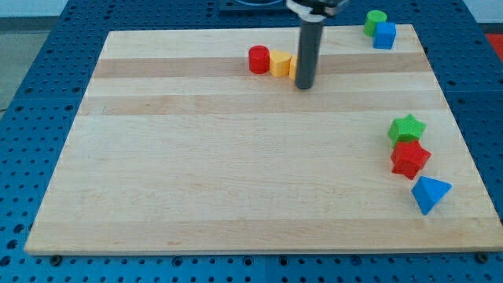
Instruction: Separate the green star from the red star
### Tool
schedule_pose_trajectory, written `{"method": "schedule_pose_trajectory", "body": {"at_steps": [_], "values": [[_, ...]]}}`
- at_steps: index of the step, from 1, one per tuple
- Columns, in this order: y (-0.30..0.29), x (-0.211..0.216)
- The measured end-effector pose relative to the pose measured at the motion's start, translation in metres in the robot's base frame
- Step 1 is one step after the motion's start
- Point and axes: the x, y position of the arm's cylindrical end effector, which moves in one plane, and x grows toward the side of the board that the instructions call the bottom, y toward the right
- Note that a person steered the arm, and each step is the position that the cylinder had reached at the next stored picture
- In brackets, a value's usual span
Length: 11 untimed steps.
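Note:
The green star (406, 128) lies near the view's right edge of the wooden board (236, 181). The red star (409, 159) sits just below it and touches it. My tip (304, 86) is on the board near the view's top centre, far to the left of and above both stars. It stands right next to a yellow block (280, 64), partly hiding that block's right side.
A red cylinder (258, 60) touches a second yellow block's left side. A green cylinder (375, 20) and a blue cube (384, 35) sit together at the top right corner. A blue triangle (429, 193) lies just below the red star.

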Motion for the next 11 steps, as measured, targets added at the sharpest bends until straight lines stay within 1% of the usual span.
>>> {"method": "schedule_pose_trajectory", "body": {"at_steps": [1,2,3,4,5,6,8,10,11], "values": [[-0.011,0.006],[0.030,0.007],[0.122,0.001],[0.212,0.040],[0.240,0.108],[0.222,0.144],[0.163,0.144],[0.120,0.117],[0.108,0.104]]}}
